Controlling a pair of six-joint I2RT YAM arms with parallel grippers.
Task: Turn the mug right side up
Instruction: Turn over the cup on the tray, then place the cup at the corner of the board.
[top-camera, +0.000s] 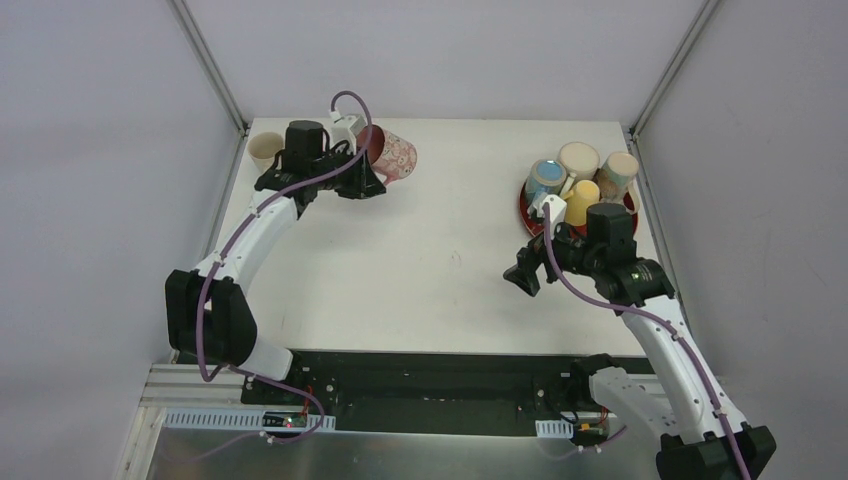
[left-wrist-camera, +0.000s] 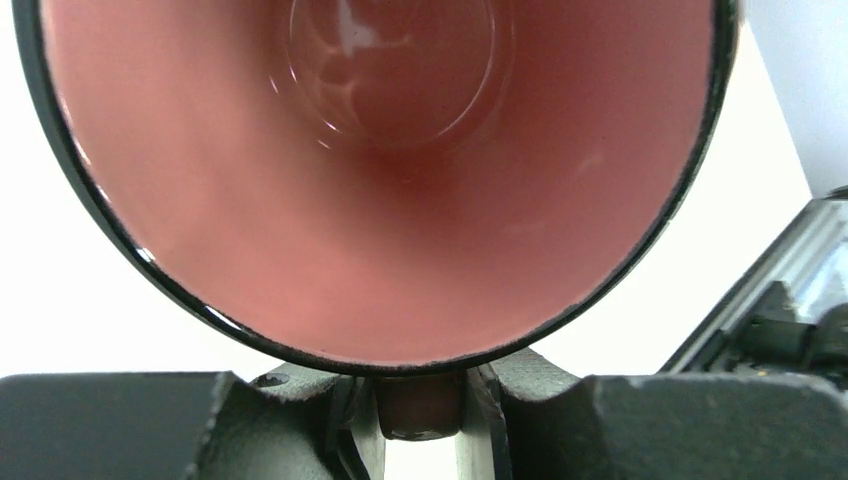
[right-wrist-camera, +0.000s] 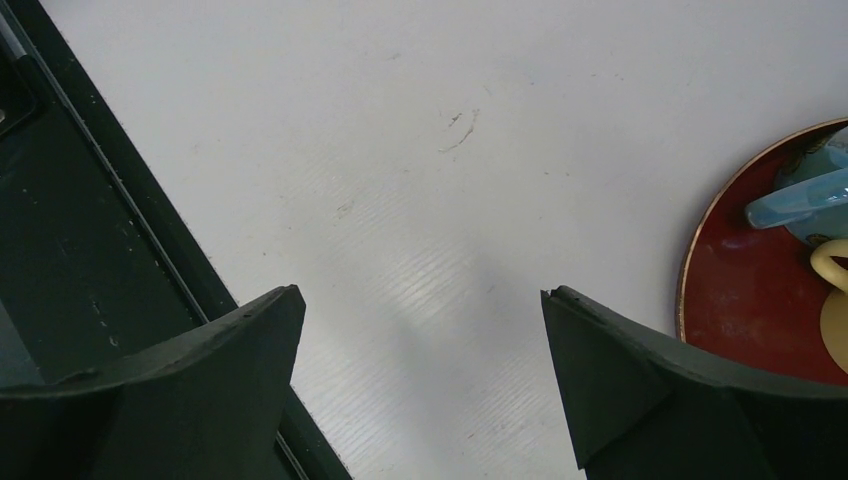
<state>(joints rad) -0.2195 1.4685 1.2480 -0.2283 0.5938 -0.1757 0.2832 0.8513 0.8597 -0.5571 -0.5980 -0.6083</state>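
The mug (top-camera: 393, 154) has a pink patterned outside and a dark red inside. It is held off the table at the back left, lying on its side with its mouth toward the left arm. My left gripper (top-camera: 362, 172) is shut on the mug's handle (left-wrist-camera: 420, 403), which shows as a dark red bar pinched between the two fingers. The mug's open mouth (left-wrist-camera: 380, 170) fills the left wrist view. My right gripper (top-camera: 527, 272) hovers open over bare table at the right, with nothing between its fingers (right-wrist-camera: 620, 370).
A red tray (top-camera: 528, 212) at the back right carries several mugs, its rim (right-wrist-camera: 700, 250) just right of my right gripper. A beige cup (top-camera: 265, 150) stands at the back left corner. Metal frame posts flank the table's back corners.
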